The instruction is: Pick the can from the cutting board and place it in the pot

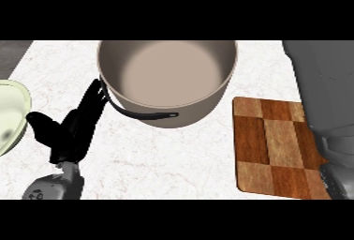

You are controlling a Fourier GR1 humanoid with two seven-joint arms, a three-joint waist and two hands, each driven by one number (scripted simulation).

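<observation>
While the white marbled counter (173, 159) fills most of the view, one of the biggest shapes over it is the grey right forearm (325, 84), running down the right edge from top to bottom. It covers the right side of the cutting board, and no hand shows at its end, so I cannot tell what those fingers are doing.

Next, the pot (200, 117): a wide beige one, upright at top centre, mouth open towards us. Its inner wall and floor are in plain sight.

Over to the cutting board (269, 140), a checkered panel of dark and light wood. It lies flat to the right of the pot and a little nearer us, close to it but not touching.

And the can? It does not show anywhere. If it is on the board, it is behind that forearm. I cannot tell.

Now the left hand (72, 133), black, on the left of the counter. Its fingers are straight and close together, the tips right beside the pot's left wall, thumb spread out to the left, nothing held. The left forearm (52, 185) comes in from the lower edge.

A pale green plate (12, 112) peeks in at the left edge, beside the thumb.

Smallest of all, the pot's black handle (149, 114) curves across its near wall.
</observation>
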